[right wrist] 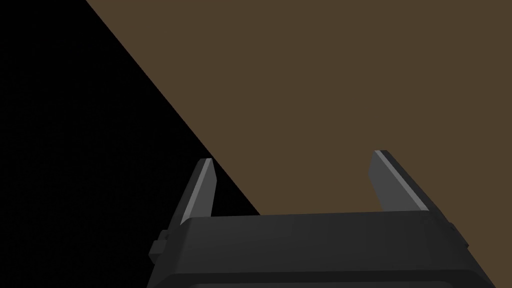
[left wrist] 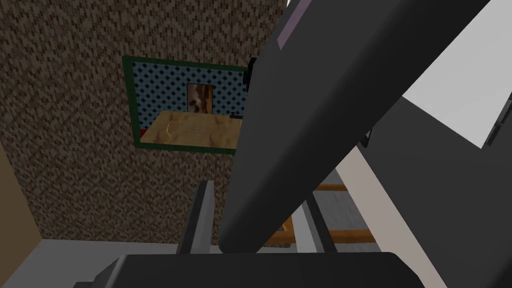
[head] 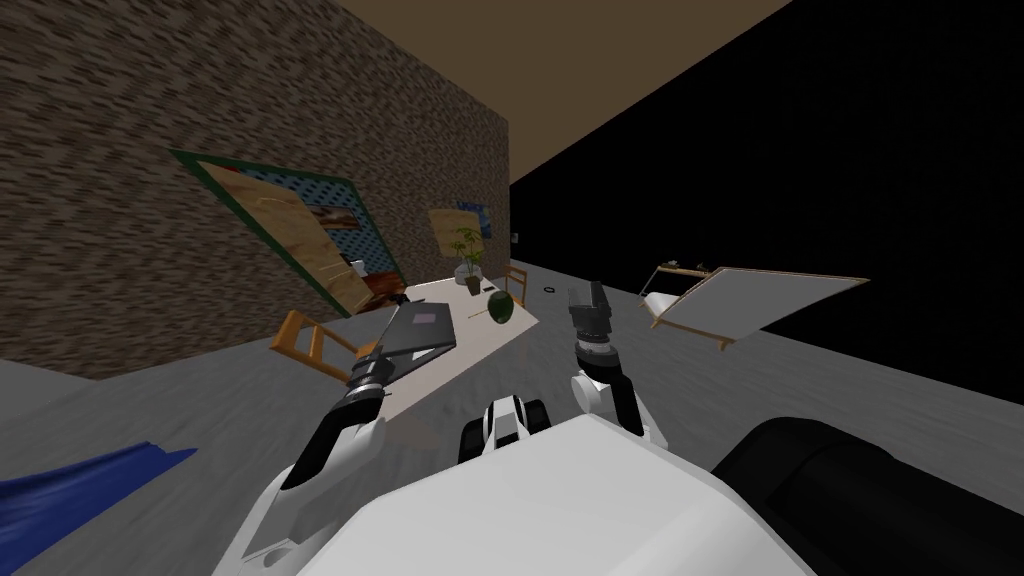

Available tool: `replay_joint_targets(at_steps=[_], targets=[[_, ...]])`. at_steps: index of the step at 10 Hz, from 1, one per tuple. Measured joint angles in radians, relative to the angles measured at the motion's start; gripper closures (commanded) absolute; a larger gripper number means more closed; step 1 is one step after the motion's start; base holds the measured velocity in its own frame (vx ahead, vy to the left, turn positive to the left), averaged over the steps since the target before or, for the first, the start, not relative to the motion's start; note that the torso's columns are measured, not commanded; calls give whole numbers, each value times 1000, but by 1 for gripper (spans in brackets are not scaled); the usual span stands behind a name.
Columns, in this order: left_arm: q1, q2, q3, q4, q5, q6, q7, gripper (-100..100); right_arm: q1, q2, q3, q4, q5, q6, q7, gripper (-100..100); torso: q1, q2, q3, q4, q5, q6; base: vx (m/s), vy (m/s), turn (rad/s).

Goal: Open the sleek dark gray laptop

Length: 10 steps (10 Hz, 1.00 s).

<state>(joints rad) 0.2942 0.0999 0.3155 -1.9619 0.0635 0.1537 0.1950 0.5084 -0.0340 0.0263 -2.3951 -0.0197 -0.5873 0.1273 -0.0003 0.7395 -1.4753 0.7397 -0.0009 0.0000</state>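
where the left arm reaches out at abt 11 o'clock, the left gripper (head: 384,356) sits at the near corner of the dark grey laptop (head: 420,335), which lies on the white table (head: 470,350). head view shows the lid as a tilted slab w/ a pale pinkish patch on top; can't make out from there how far it's lifted. left wrist view: the laptop (left wrist: 325,100) lid runs as a thick dark slab btwn the fingers of the left gripper (left wrist: 257,200), its corner down by the gripper body. one finger (left wrist: 202,215) shows full length just beside the slab, the other is hidden behind it only at the tip. they're drawn in narrower than the right's, so clamped on the lid edge as far as i can see. beyond the lid are a darker band and a light grey panel, cut off at the edge; base or screen, can't tell. wooden chair (head: 310,345) is at the laptop's 9 o'clock, potted plant (head: 468,262) at its 1, round green thing (head: 500,308) at its 2. right gripper (head: 587,292) is raised at abt 12 o'clock, off the table, fingers (right wrist: 200,190) wide apart.
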Motion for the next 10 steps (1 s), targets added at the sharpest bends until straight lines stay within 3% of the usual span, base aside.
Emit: replay_joint_targets(at_steps=[10], targets=[[-96, -78, 116, -143, -94, 222, 4, -100, 0, 0, 0, 0, 0, 0, 0, 0, -1, 0, 0, 0, -1, 0, -50, 24, -127]])
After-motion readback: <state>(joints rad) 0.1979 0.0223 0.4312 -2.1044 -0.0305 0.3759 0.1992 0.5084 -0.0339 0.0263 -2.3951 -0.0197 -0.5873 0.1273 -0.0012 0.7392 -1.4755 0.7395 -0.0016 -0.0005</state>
